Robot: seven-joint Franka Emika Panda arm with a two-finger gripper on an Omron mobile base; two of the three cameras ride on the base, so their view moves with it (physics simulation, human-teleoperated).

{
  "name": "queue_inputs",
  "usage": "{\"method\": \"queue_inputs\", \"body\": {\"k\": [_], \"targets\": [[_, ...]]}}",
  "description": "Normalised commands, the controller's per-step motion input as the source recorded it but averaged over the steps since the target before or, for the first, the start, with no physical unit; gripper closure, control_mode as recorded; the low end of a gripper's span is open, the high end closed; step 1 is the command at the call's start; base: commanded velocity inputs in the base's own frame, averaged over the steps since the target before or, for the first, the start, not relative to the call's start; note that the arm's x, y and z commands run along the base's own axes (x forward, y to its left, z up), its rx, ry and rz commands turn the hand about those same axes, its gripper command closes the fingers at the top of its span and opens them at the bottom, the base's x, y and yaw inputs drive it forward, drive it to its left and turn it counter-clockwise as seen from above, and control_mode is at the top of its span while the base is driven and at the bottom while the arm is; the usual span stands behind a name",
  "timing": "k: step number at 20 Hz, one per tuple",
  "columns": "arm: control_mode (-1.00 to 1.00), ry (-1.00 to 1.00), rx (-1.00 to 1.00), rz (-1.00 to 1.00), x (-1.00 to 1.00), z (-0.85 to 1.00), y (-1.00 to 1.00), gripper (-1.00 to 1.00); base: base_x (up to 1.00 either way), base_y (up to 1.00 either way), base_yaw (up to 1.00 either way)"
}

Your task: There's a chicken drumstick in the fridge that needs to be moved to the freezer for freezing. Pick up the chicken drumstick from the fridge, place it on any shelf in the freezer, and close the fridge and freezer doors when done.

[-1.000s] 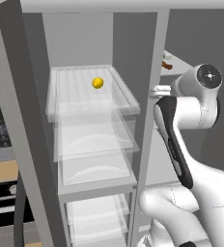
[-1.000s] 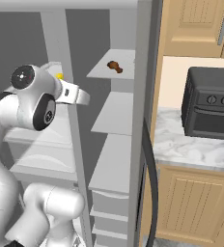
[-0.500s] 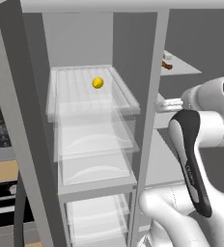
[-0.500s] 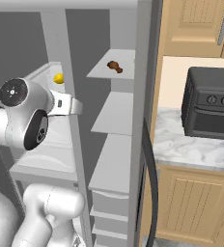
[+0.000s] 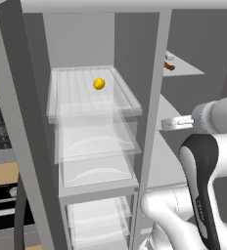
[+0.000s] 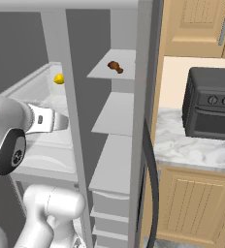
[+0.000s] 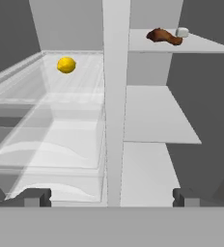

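Left base view: the chicken drumstick [image 5: 169,67] lies on the top right shelf [image 5: 184,68], well above the arm; the arm should back off first.
Right base view: drumstick [image 6: 115,67] small, brown, near the shelf's front.
Hand view: gripper [image 7: 112,198] released, empty; drumstick [image 7: 163,36] upper right; leave it there, back away, then close the doors.

arm swung right and lower, pincer [image 7: 111,197] drawn back from the shelves

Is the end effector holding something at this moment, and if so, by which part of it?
Nothing is held. The end effector is open with an empty gap, and the chicken drumstick lies apart on the top freezer shelf.
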Motion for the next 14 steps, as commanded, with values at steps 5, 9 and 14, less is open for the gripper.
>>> {"method": "queue_inputs", "body": {"k": [5, 9, 14], "targets": [[-1.0, 0.02, 0.0, 0.0, -0.23, -0.1, 0.09, -1.0, 0.0, 0.0, 0.0], [-1.0, 0.0, 0.0, 0.0, -0.11, -0.05, 0.05, -1.0, 0.0, 0.0, 0.0], [1.0, 0.0, 0.0, 0.0, -0.06, 0.0, 0.02, -1.0, -0.43, 0.28, 0.0]]}}
